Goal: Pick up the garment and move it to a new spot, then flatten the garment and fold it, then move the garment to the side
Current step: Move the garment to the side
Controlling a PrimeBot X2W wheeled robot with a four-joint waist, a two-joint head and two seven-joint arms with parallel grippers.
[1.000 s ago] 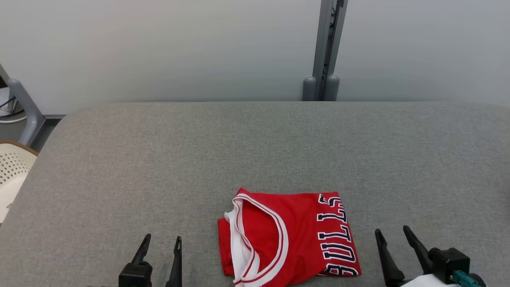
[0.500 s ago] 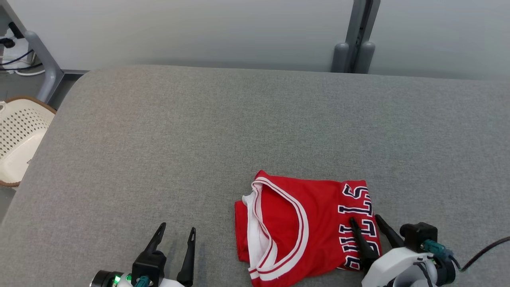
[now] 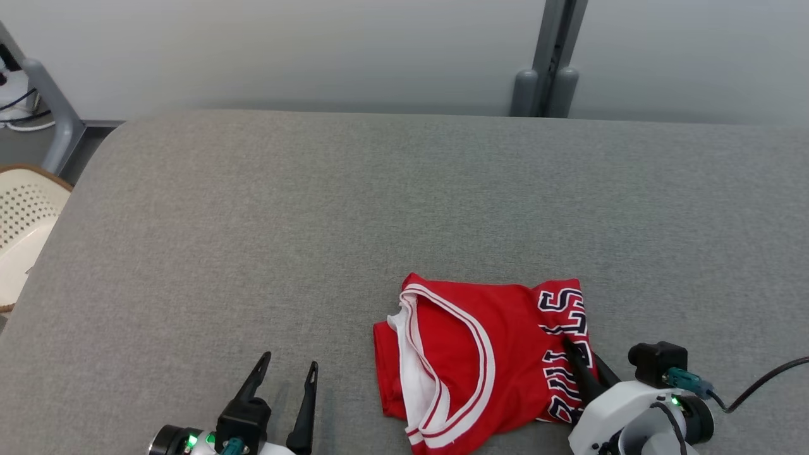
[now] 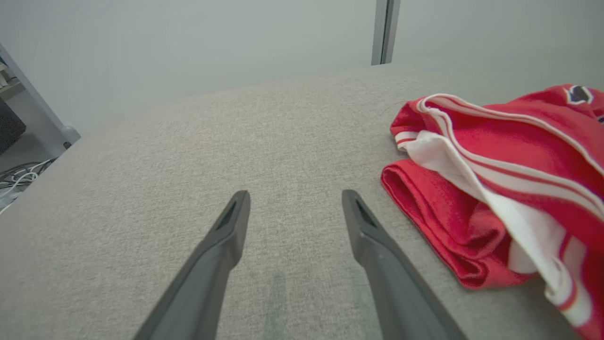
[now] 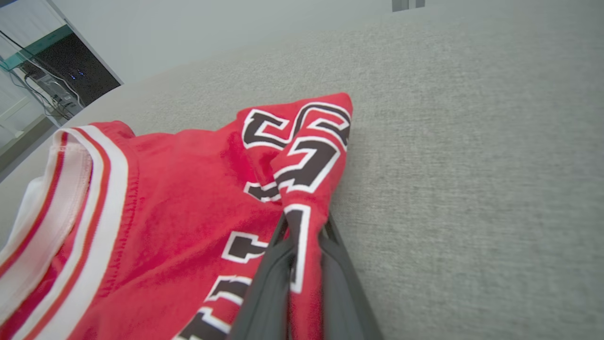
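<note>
Two tools: the right tool (image 5: 304, 225) is clenched on the lettered edge of the folded red garment (image 3: 480, 354); the left tool (image 4: 296, 196) stands released, garment just to its right. Judged step: relocation; next, lift gently so folds hold.

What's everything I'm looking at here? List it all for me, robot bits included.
jersey: one, red with white trim and dark lettering, folded on the near part of the table, right of centre
table: one, grey, fabric-covered, spanning the scene
basket: one, cream, perforated, beyond the table's left edge
post: one, grey, against the pale wall behind the table
left pincer: one, dark, open, over bare table to the left of the jersey
right pincer: one, dark, shut on the jersey's lettered edge
</note>
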